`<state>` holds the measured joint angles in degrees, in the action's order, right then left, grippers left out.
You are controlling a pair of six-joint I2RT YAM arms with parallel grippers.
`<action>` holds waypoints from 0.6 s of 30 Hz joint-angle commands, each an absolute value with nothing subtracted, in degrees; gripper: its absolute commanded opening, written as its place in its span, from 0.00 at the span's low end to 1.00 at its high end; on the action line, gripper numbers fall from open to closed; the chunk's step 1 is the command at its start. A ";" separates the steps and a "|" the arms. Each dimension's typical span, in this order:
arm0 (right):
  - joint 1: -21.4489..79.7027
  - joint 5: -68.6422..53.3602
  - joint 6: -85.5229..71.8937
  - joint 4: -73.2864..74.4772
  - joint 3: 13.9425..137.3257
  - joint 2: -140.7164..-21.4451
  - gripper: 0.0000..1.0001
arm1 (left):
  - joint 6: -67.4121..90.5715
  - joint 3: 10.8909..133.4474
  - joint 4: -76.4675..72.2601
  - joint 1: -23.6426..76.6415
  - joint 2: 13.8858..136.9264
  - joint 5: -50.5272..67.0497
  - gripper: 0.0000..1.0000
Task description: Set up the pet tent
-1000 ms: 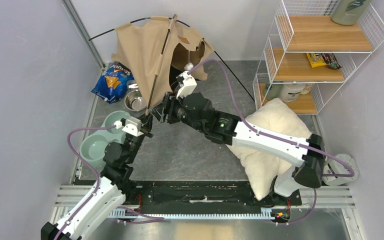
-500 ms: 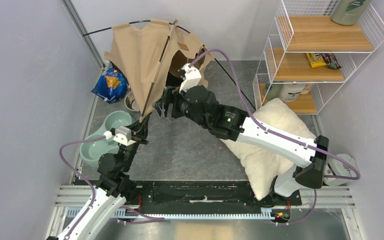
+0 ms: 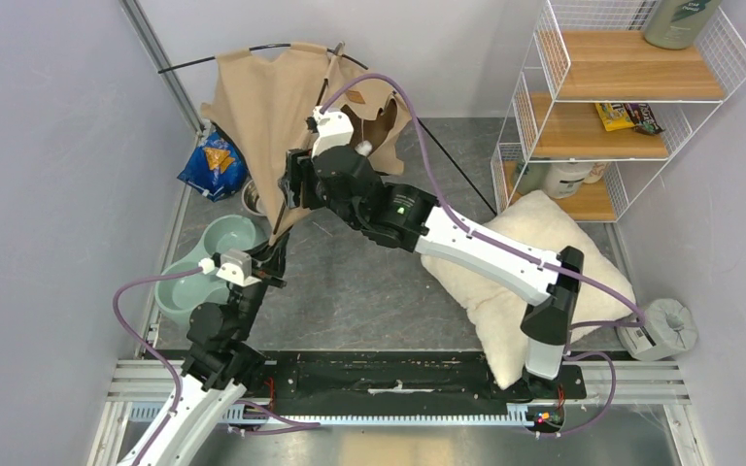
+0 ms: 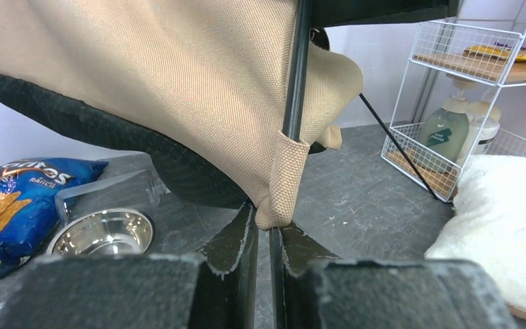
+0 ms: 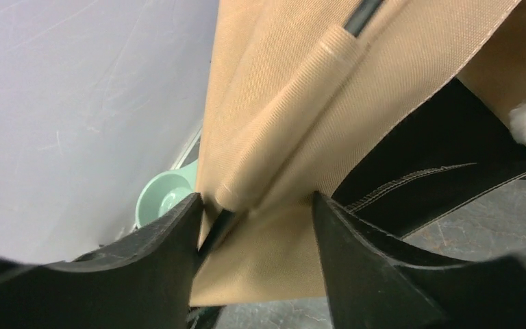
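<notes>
The pet tent (image 3: 270,97), tan canvas on thin black poles, stands half raised at the back left against the wall. In the left wrist view a black pole (image 4: 297,75) runs down into a woven corner pocket (image 4: 282,179). The pocket's end rests right at the tips of my left gripper (image 4: 261,221) (image 3: 274,254), whose jaws stand a narrow slit apart with bare floor showing between them. My right gripper (image 5: 255,202) (image 3: 288,189) is open wide at the tent's front left edge. It straddles the canvas and a pole sleeve (image 5: 294,123), and its left finger touches the pole.
A blue chips bag (image 3: 212,160), a steel bowl (image 3: 255,201) and a mint double bowl (image 3: 199,272) lie left of the tent. A fluffy white pillow (image 3: 544,262) lies at the right under my right arm. A white wire shelf (image 3: 631,107) stands back right.
My right gripper has moved back and left along the tent's front edge and opened wider. My left gripper drew back towards me and its jaws parted slightly. The canvas swung left.
</notes>
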<state>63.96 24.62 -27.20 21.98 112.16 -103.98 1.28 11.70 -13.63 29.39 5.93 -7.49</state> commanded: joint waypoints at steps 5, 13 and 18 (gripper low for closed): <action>63.90 30.05 -25.77 25.16 118.59 -106.82 0.12 | 3.10 12.79 -10.08 29.46 3.67 -9.73 0.25; 63.90 25.30 -25.48 22.87 119.46 -105.08 0.00 | 0.06 23.22 6.57 29.46 -2.45 -15.35 0.42; 63.98 21.03 -26.66 20.40 120.63 -104.41 0.00 | -5.30 33.63 16.60 29.44 -2.75 -18.39 0.53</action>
<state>63.88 24.80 -27.27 25.69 116.36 -107.11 -0.16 26.04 7.86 29.54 0.54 -14.50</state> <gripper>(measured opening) 0.023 0.499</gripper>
